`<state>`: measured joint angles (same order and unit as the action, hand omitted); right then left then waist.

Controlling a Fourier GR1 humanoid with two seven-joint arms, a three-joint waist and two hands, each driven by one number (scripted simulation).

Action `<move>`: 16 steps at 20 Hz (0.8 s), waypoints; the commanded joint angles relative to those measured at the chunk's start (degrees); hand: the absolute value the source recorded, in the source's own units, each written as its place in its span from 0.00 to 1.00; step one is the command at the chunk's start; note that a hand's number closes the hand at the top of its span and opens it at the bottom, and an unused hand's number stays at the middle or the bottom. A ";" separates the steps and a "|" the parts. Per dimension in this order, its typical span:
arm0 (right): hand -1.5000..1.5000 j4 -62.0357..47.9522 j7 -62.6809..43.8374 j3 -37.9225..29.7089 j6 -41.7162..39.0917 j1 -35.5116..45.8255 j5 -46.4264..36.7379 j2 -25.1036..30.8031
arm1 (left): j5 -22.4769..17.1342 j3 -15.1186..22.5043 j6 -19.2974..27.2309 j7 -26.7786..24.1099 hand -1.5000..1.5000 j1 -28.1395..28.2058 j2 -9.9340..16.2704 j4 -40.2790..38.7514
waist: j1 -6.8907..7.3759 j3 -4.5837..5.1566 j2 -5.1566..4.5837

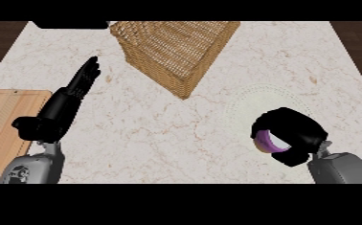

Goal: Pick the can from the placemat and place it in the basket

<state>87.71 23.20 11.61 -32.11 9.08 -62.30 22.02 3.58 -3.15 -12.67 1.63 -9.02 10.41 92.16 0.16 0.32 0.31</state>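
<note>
1 hand (293, 135) curled round purple can (265, 141)

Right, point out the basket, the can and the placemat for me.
basket (176, 47): head view, on its woven side wall.
can (267, 141): head view, on the purple side showing between the curled fingers of the right hand (297, 135).
placemat (247, 99): head view, on its bare pale part above the hand.

Basket (176, 51) behind placemat (265, 99), leftward.
</note>
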 commanded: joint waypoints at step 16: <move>1.00 -4.32 -39.61 0.79 8.87 9.07 -9.26 -21.78 | 0.75 1.31 -1.51 -0.29 0.50 -2.06 -0.38 -0.61 | 4.57 -0.26 -1.10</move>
<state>84.41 -4.81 12.72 -26.12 15.48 -71.40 3.79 4.34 -2.31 -13.64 1.24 -10.37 9.94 91.62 2.94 0.52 -0.23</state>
